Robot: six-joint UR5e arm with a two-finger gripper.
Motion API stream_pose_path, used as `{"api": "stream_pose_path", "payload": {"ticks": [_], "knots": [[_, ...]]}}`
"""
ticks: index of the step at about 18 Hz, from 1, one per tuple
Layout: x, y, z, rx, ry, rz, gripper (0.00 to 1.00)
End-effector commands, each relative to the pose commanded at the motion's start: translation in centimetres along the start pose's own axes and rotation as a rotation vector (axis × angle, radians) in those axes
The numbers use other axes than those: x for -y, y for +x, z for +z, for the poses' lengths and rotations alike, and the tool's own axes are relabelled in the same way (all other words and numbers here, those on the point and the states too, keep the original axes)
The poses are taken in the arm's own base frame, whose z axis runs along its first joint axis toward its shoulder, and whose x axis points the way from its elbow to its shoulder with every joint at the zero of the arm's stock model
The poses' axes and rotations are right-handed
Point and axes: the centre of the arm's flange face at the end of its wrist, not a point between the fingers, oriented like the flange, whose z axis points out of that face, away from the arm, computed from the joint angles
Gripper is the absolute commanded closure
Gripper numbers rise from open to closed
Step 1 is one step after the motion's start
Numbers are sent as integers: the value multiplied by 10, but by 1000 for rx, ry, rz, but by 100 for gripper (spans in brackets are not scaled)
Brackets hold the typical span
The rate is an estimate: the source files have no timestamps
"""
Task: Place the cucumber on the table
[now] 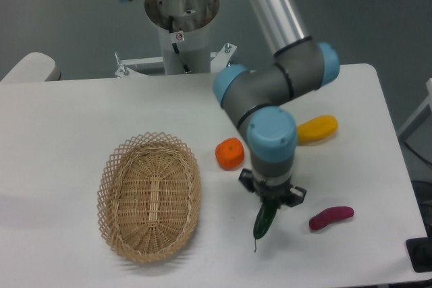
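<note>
- A wicker basket [150, 197] sits at the left on the white table [67, 119].
- An orange fruit [230, 153] lies near the middle.
- The gripper [271, 197] points down, closed on the cucumber's [264, 220] upper end; the cucumber hangs below it, stem tip at the tabletop.
- A yellow vegetable [316, 129] and a purple one [331, 217] lie to the right.

The gripper [271, 202] clasps the dark green cucumber [264, 220] by its upper end, stem tip pointing down at the white table [67, 126]. A purple-red vegetable [331, 217] lies to its right, an orange fruit [230, 154] and wicker basket [149, 195] to its left.
</note>
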Motion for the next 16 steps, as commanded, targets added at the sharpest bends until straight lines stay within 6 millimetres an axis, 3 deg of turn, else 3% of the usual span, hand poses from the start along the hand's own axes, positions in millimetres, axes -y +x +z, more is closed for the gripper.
{"api": "stream_pose_path", "payload": {"ticks": [3,9,10,12,13,14,16], "knots": [[9,19,9,-4,-9,25,78],[8,35,25,-22,-28,14,76],[8,35,25,-21,-27,20,68],[10,33,21,-14,-19,24,26],[12,31,17,-8,-10,24,11],[13,28,12,-2,-3,26,3],[15,24,0,11,13,37,0]]}}
